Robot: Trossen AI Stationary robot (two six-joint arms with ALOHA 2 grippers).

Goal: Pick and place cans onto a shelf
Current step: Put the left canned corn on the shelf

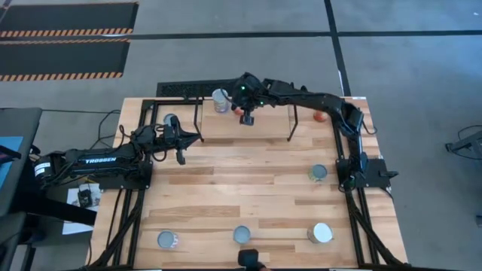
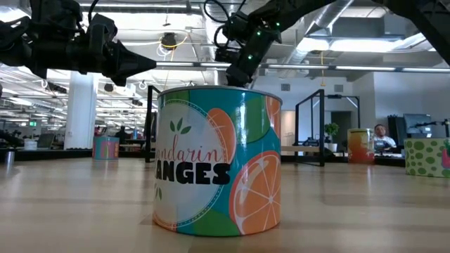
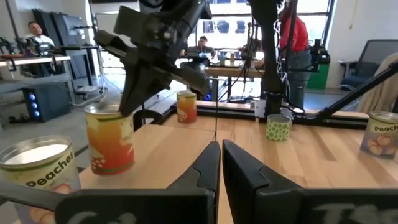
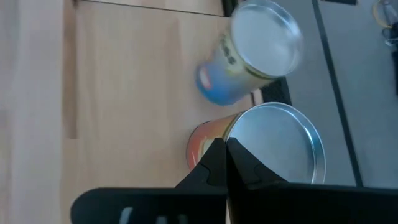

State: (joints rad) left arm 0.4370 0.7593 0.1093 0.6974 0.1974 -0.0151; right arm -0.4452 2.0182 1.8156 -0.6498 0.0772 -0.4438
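Right now the right gripper (image 1: 247,119) hangs over the shelf (image 1: 263,124) at the table's (image 1: 248,192) twelve o'clock edge, fingers pressed together and holding nothing, just above the rim of an orange-labelled can (image 4: 273,146) already standing there. A blue-labelled can (image 4: 255,53) stands just beside it, toward ten o'clock in the high view. The left gripper (image 1: 181,154), also pressed together and empty, waits at nine o'clock.

The risk, as I judge it, is a nudge: the closed fingers sit so close to the smooth metal lid that a careless sideways move could tip the can into its neighbour or off the board.

Six short cylinders with silvery tops remain on the pale plank table, one each at ten, two and three o'clock (image 1: 318,173) and three along six o'clock.
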